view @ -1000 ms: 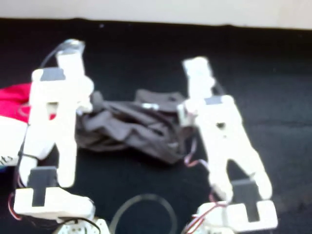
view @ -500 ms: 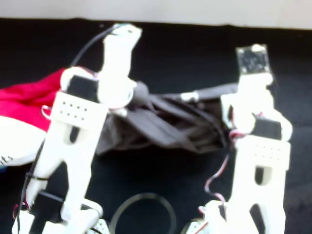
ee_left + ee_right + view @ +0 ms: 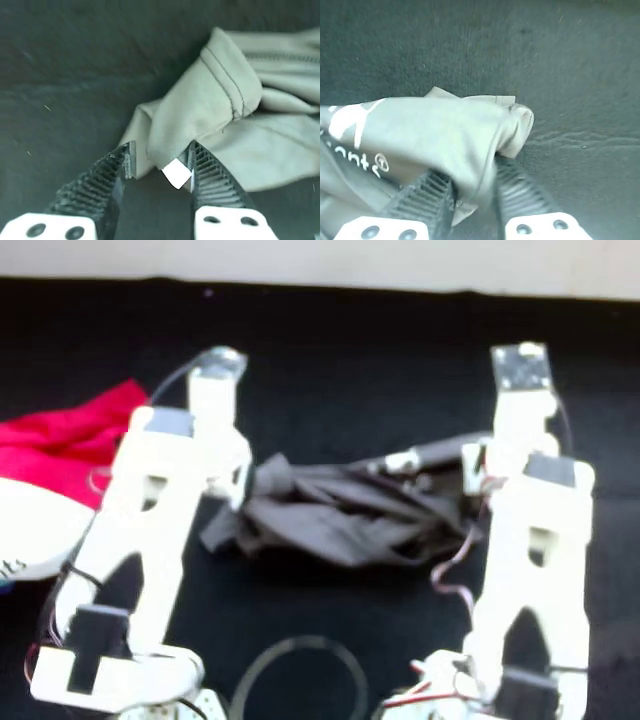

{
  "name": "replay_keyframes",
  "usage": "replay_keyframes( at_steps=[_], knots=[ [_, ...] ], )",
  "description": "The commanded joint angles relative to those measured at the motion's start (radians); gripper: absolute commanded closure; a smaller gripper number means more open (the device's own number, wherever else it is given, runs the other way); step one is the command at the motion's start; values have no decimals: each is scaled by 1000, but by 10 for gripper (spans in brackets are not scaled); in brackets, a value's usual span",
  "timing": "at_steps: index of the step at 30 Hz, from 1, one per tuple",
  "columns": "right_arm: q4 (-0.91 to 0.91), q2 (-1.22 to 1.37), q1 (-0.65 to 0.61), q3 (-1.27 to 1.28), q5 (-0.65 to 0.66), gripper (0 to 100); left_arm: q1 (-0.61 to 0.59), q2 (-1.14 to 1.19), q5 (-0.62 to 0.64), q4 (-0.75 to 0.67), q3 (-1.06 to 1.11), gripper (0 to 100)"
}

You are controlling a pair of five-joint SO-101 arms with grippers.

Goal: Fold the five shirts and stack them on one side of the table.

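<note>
Between the two arms, at the middle of the black tabletop [image 3: 350, 360], a grey shirt [image 3: 340, 520] lay crumpled in a loose heap, neither spread flat nor folded. By the look of it, the step in hand was opening this shirt out, with each arm taking one end. The right jaws were pinching a bunched fold at the shirt's printed end, with cloth packed between them. The left jaws stood spread, straddling a stitched hem at the opposite end without clamping it. Next, I judged, the left jaws needed to close on that hem before the two ends could be drawn apart. A red shirt [image 3: 70, 435] and a white garment [image 3: 30, 520] lay at the tabletop's edge beside the left arm [image 3: 150, 510], well apart from the right jaws.
</note>
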Motion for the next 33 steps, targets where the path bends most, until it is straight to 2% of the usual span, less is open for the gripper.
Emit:
replay_keyframes(
  at_steps=[1, 4, 10, 15, 19, 22, 26, 33],
  knots=[
    [5, 2, 13, -85, 11, 762, -45, 2, -6, -32, -1, 820],
    [68, -44, 13, -134, 11, 706, -59, 2, -8, 9, -1, 821],
    [156, -166, -8, -170, 11, 704, -58, 2, -8, 91, -18, 822],
    [243, -217, -39, -163, 11, 704, -58, 2, -8, 153, -153, 821],
    [297, -237, -71, -163, 11, 704, -22, 12, -9, 146, -257, 819],
    [332, -251, -90, -163, 11, 704, 61, 15, -25, 144, -268, 819],
    [366, -278, -91, -163, 11, 704, 166, 58, -169, 117, -249, 819],
    [455, -367, -91, -162, 12, 704, 131, 285, -207, 18, -275, 819]
  ],
)
